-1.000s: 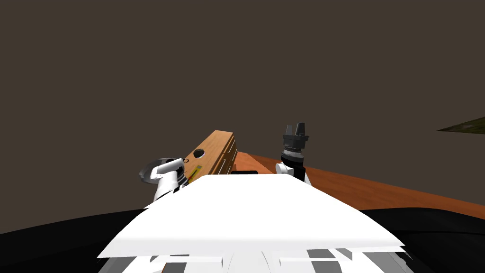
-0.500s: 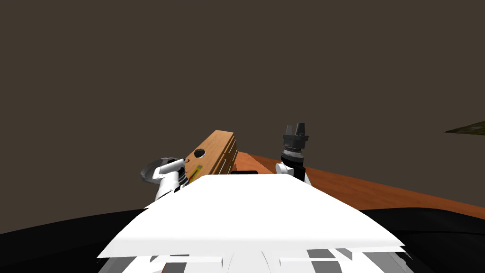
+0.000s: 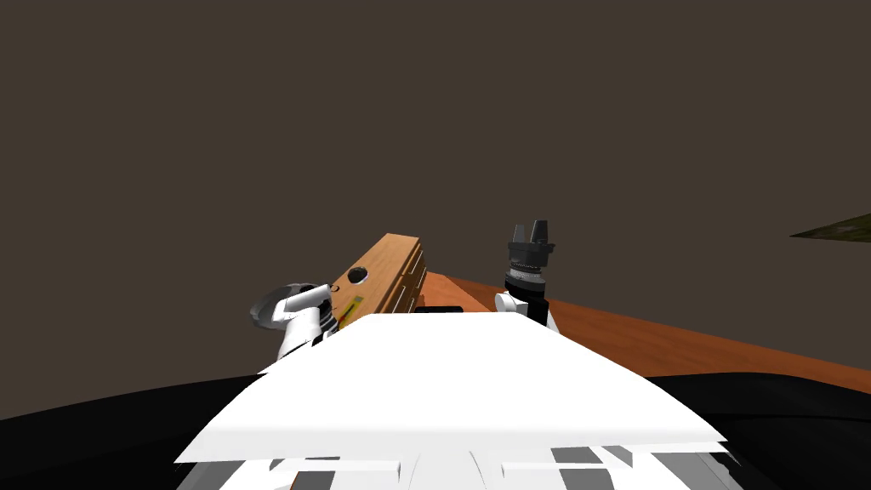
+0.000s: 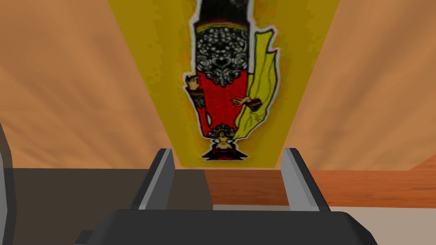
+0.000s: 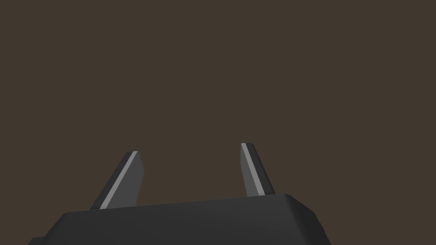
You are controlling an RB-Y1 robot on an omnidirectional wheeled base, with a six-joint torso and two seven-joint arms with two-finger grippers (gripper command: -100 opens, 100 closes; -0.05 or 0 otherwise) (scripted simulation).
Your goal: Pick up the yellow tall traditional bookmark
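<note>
A yellow bookmark, printed with a figure in red and black, lies flat on a wooden top. In the head view the bookmark is a small yellow strip on a wooden dresser, just beside my left arm. My left gripper is open. Its fingertips stand at the two corners of the bookmark's near end, at the wooden top's edge, and I cannot tell whether they touch it. My right gripper is raised above the chest, open and with nothing in it; its fingers stand well apart.
A small dark round object sits on the dresser top beyond the bookmark. The dresser's drawer fronts face right. An orange-brown floor stretches to the right. A dark brown wall stands behind.
My left arm has edged slightly; the bookmark and the right arm stay where they were.
</note>
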